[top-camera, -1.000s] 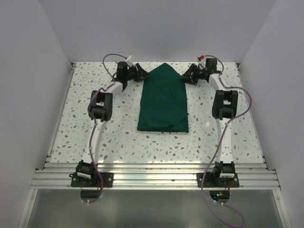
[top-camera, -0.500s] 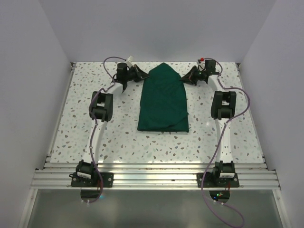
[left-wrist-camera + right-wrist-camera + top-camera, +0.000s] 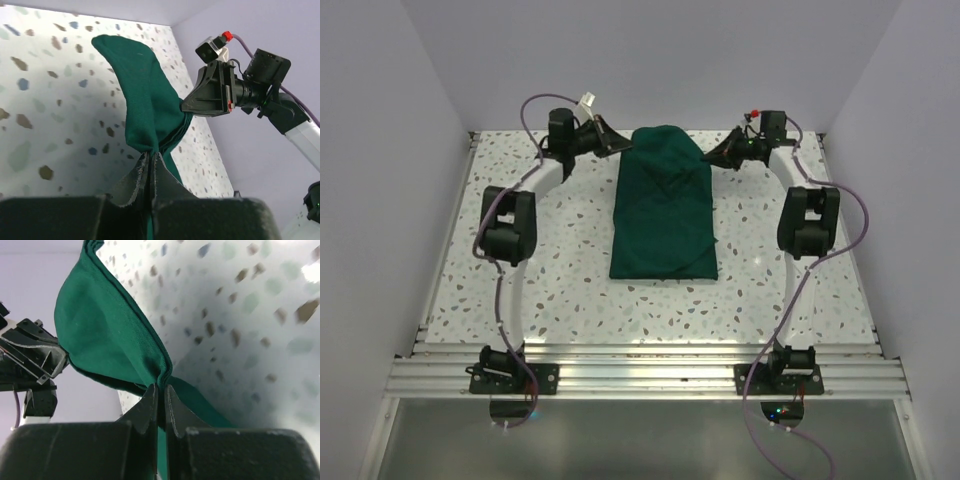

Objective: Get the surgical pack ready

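Dark green drape (image 3: 665, 215) lies folded lengthwise mid-bench (image 3: 570, 290), near end flat, far end raised close to the far edge. Left fingers (image 3: 134, 181) pinch its far-left corner. Right fingers (image 3: 144, 409) pinch its far-right corner, pressed tight on cloth.

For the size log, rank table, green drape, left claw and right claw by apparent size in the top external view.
Largest first: table; green drape; then left claw and right claw, which look alike, so unranked.

Drape (image 3: 664, 215) corners out of sight between the jaws
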